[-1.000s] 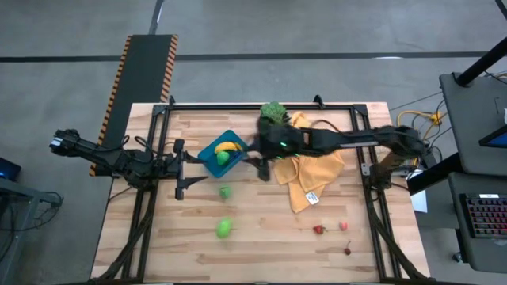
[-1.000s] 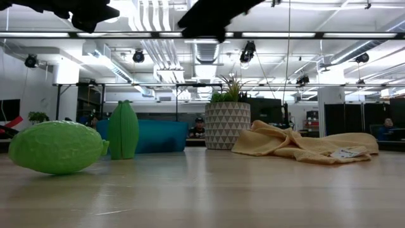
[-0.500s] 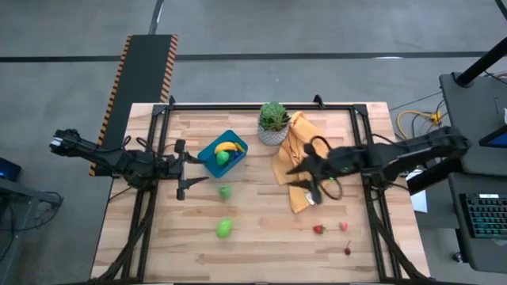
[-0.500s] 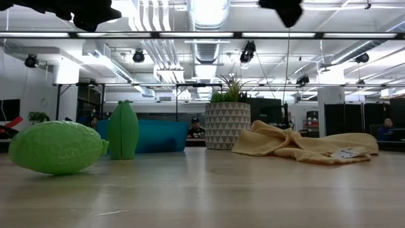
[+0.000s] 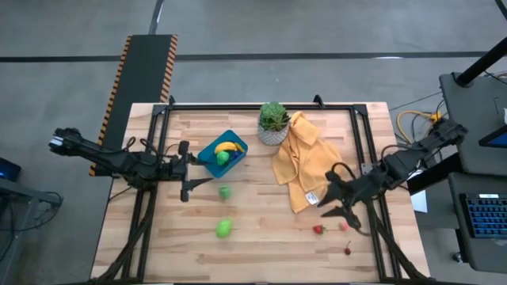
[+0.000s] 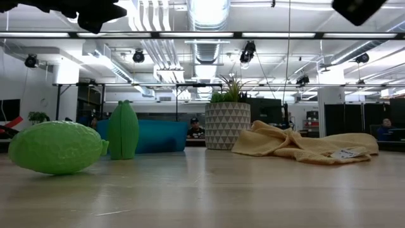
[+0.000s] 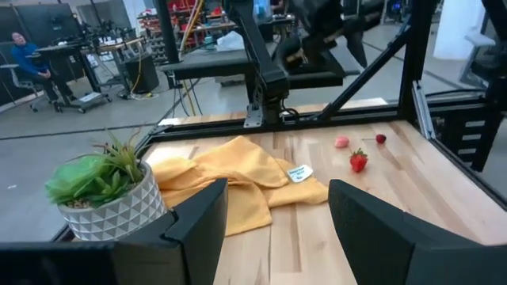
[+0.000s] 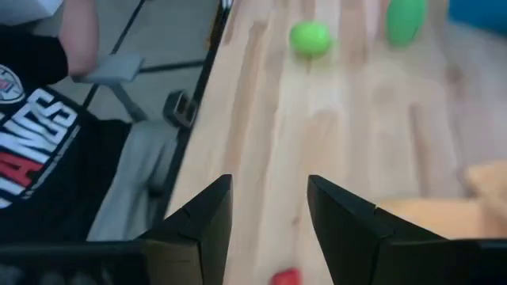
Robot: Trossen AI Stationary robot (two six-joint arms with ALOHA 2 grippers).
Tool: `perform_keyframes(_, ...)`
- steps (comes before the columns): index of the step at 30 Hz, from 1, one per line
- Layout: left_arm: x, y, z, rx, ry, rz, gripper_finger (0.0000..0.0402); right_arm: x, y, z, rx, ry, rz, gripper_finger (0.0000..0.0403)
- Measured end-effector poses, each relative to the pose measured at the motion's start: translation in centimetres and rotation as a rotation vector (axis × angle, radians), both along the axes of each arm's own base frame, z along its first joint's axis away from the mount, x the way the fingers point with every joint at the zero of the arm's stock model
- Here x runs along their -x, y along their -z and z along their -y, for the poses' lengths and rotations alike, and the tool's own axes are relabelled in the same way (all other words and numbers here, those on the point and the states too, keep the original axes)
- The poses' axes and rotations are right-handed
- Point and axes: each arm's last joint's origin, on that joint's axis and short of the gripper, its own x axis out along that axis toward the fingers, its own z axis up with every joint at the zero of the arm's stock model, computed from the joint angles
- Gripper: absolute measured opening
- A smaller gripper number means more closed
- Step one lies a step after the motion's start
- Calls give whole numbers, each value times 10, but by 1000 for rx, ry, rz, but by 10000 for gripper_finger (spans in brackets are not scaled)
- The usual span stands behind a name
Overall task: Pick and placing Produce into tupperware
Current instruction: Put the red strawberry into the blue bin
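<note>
The blue tupperware (image 5: 211, 157) sits left of the table's middle with a yellow banana (image 5: 228, 146) and a green piece (image 5: 223, 158) inside. A green piece (image 5: 226, 191) stands on the table and a green lime (image 5: 224, 229) lies nearer the near edge. Tiny red ones (image 5: 318, 229) lie near the right near corner. My left gripper (image 5: 196, 169) hovers open just left of the tupperware. My right gripper (image 5: 329, 202) hovers open above the table beside the red ones, one of which (image 8: 285, 277) shows between its fingers. No eggplant shows.
A white plant pot (image 5: 273, 127) stands near the far edge, with a yellow cloth (image 5: 305, 166) spread to its right. A dark metal frame (image 5: 360, 146) runs around the table. A person in a black shirt (image 8: 32, 119) sits beyond the table's near edge.
My right gripper has swung from over the tupperware's right side toward the table's right and near edges, crossing the yellow cloth, and now hangs beside the red pieces. The produce and the tupperware lie where they did.
</note>
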Motion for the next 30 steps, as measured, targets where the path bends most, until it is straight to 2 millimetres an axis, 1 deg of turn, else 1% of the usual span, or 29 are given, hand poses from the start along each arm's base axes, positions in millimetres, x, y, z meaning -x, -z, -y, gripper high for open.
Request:
perform_keyframes(7, -11, 5, 4, 103, -10, -7, 206, 6, 22, -17, -38, 97, -242, 157)
perform_keyframes(13, -23, 14, 8, 167, -23, -47, 206, 5, 46, -32, -8, 184, -431, 157)
perform_keyframes(22, -40, 19, 14, 192, -22, -20, 206, -1, 78, -55, 3, 292, -610, 157)
perform_keyframes(30, -41, 18, 14, 165, -18, -19, 206, -6, 103, -68, 49, 369, -700, 157)
